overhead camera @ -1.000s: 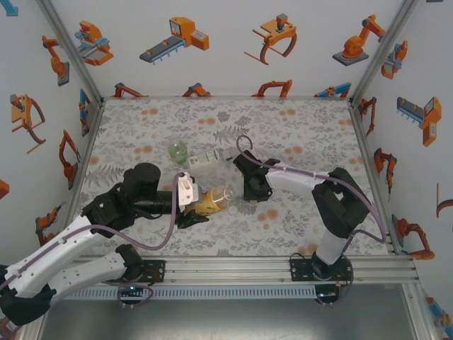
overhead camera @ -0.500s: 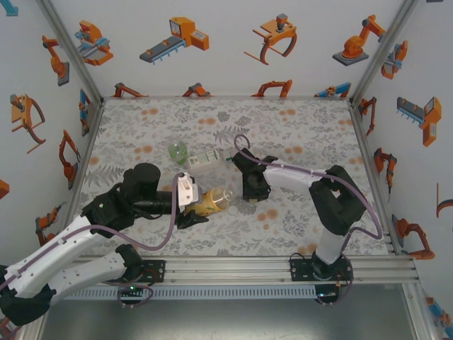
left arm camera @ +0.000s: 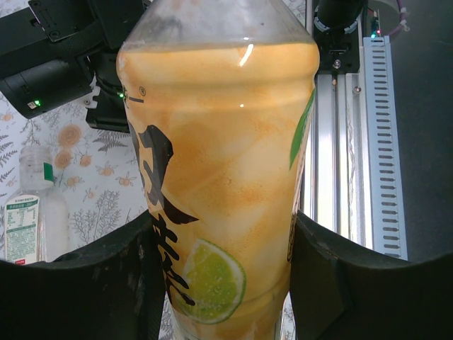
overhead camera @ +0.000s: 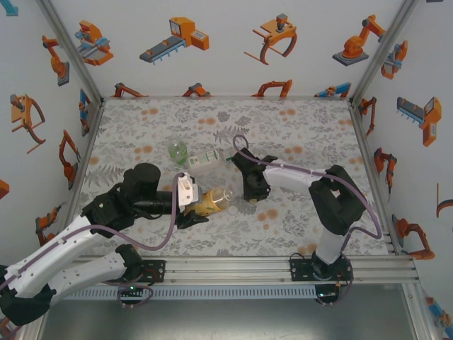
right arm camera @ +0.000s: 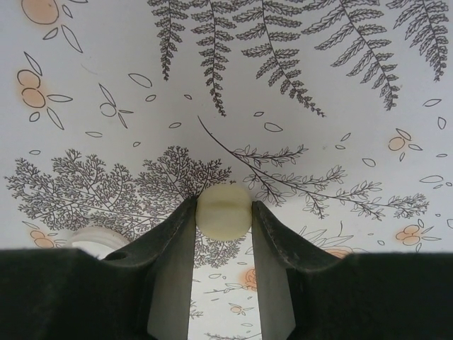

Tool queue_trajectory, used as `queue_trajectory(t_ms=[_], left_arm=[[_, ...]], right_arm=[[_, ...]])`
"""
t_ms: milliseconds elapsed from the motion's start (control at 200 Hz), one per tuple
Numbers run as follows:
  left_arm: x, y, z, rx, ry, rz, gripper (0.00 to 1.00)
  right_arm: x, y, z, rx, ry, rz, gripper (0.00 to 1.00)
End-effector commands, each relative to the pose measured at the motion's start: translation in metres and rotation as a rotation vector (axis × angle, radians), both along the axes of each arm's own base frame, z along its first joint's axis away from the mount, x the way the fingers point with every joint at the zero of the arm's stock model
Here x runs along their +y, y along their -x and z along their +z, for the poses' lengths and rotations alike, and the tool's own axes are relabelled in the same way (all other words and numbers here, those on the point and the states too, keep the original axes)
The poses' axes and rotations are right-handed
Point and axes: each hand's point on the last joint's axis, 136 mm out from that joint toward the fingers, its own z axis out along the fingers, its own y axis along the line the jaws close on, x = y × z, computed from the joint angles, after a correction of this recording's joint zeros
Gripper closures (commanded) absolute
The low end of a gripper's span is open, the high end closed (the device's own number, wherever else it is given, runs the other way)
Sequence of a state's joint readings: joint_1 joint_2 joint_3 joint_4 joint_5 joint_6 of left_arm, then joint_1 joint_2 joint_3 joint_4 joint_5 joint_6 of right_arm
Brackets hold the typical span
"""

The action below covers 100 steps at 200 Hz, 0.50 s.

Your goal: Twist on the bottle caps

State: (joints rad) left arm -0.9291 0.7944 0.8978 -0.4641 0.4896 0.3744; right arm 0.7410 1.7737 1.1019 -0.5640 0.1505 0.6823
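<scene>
Firmly, left tool [left arm camera: 225,280] clamps amber bottle [left arm camera: 219,142]; right tool [right arm camera: 224,216] pinches cap [right arm camera: 224,204].

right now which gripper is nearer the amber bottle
Left. The left gripper is clamped on the amber bottle; the right gripper sits well below its neck end, pinching a cap.

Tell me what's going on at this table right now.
The left gripper has its jaws closed around the amber bottle, which is held high over the table with its neck toward the other arm. The right gripper pinches a pale cap between its jaws, well below that neck. The cap is not yet on the bottle. The clear bottle and the green bottle lie behind, untouched.
</scene>
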Motion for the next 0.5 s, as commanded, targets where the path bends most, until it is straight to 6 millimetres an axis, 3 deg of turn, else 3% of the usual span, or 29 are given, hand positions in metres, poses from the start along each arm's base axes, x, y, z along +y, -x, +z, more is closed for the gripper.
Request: queue_trajectory(t_ms=[0, 170, 496], left_arm=[[0.0, 0.001, 0.006, -0.021, 0.003, -0.009, 1.0], [-0.001, 0.0, -0.001, -0.026, -0.033, -0.02, 1.0], [-0.008, -0.004, -0.002, -0.047, -0.046, -0.038, 1.0]], right_arm=[[-0.007, 0.002, 0.02, -0.019, 0.006, 0.029, 0.77], [0.005, 0.016, 0.067, -0.075, -0.133, 0.155, 0.83], [0.03, 0.065, 0.185, -0.281, -0.469, 0.522, 0.94]])
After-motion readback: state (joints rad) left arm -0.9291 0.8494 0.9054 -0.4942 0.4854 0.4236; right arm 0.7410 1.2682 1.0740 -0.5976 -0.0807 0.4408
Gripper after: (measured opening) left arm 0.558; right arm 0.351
